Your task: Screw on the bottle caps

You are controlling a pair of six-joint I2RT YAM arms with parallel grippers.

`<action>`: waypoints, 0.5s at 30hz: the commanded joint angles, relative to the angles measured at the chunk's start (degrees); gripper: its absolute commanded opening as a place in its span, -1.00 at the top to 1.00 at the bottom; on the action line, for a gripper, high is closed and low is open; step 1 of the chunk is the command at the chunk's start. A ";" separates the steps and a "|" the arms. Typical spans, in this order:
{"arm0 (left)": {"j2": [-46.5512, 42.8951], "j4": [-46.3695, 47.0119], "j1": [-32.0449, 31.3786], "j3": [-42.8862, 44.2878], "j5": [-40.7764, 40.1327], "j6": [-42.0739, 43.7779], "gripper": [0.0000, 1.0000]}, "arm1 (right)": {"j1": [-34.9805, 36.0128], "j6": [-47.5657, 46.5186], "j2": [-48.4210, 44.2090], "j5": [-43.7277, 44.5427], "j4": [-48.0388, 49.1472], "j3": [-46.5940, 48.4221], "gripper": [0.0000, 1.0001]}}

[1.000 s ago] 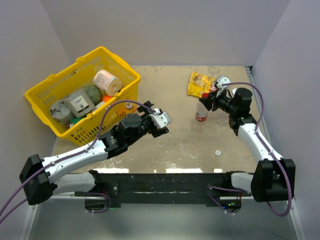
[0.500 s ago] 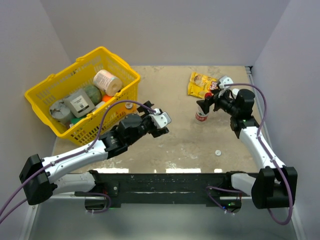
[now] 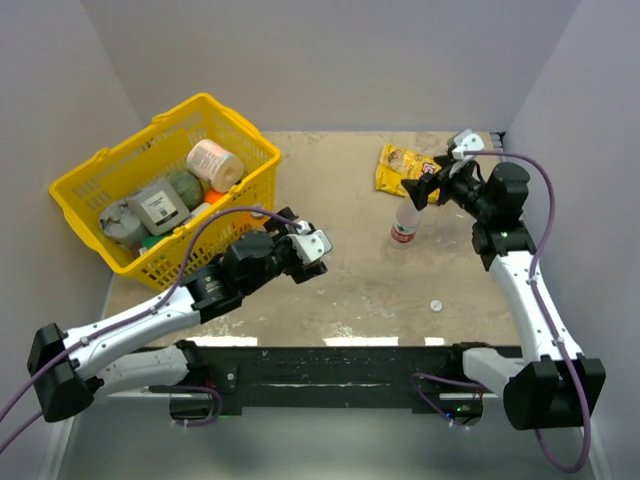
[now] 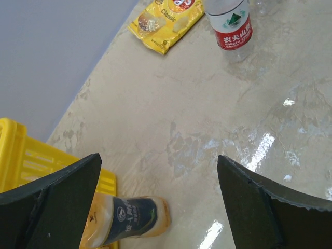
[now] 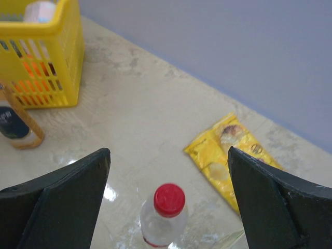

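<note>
1. Nearest to us, a white cap point(image 3: 436, 304) lies flat on the bench point(image 3: 350, 280). It is on the near side of the right end effector and well apart from it. Nothing touches it.
2. The left end effector point(image 4: 158, 166) is wide open. It holds nothing between its two fingers.
3. An amber bottle point(image 4: 129, 220) with a dark label sits low under the left end effector, closer to its left finger. It is just beside the yellow basket point(image 4: 15, 155).
4. The right end effector point(image 5: 168, 153) is also wide open and holds nothing.
5. A clear bottle point(image 5: 158, 228) with a red label stands upright on the bench, below the right end effector. From the wrist we see it in the gap between the two fingers.
6. The red cap point(image 5: 169, 199) sits on top of the clear bottle. The fingers of the right end effector are apart from it on both sides.
7. A yellow snack bag point(image 5: 228, 155) lies flat on the bench past the clear bottle, toward the right finger of the right end effector.
8. The yellow basket holds many things. It sits off to the left of the left end effector, by the far wall.
</note>
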 commanded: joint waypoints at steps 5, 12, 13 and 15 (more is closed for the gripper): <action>-11.11 -14.53 0.60 -1.97 7.26 -1.78 -0.99 | 2.43 -0.80 -3.79 -8.72 -5.22 11.44 -0.98; -20.60 -22.29 14.89 -5.91 5.61 -6.08 -0.96 | 14.73 -12.22 0.34 -7.94 -15.87 16.99 -0.97; -22.01 -22.54 16.23 -6.10 4.73 -6.00 -0.96 | 15.88 -11.97 2.61 -7.77 -16.57 18.39 -0.97; -23.07 -23.85 18.43 -5.75 4.20 -5.39 -0.96 | 19.74 -11.96 5.25 -6.89 -18.86 20.32 -0.91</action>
